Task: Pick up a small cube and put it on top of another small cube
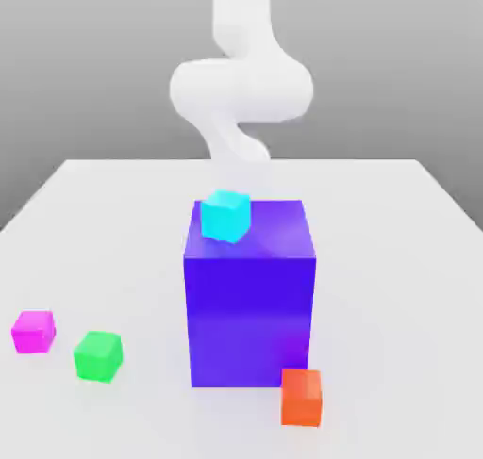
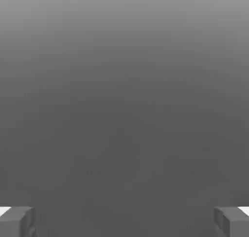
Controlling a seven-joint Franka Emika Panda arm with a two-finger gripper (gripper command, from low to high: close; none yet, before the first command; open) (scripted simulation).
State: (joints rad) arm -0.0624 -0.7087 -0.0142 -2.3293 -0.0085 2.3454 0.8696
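A small cyan cube [image 1: 225, 215] rests on the top face of a tall purple block [image 1: 250, 306], near its far corner on the exterior view's left. On the white table lie three more small cubes: a magenta one [image 1: 34, 332], a green one [image 1: 99, 356] and an orange one [image 1: 302, 397] at the block's front corner. The white arm [image 1: 241, 90] rises behind the block. In the hand view my gripper [image 2: 124, 222] is open: its grey fingertips [image 2: 17, 221] stand far apart with nothing between them, against plain grey background.
The purple block stands in the middle of the white table [image 1: 396, 259] and blocks the straight way between the arm and the cubes in front. The table's far edge runs behind the arm.
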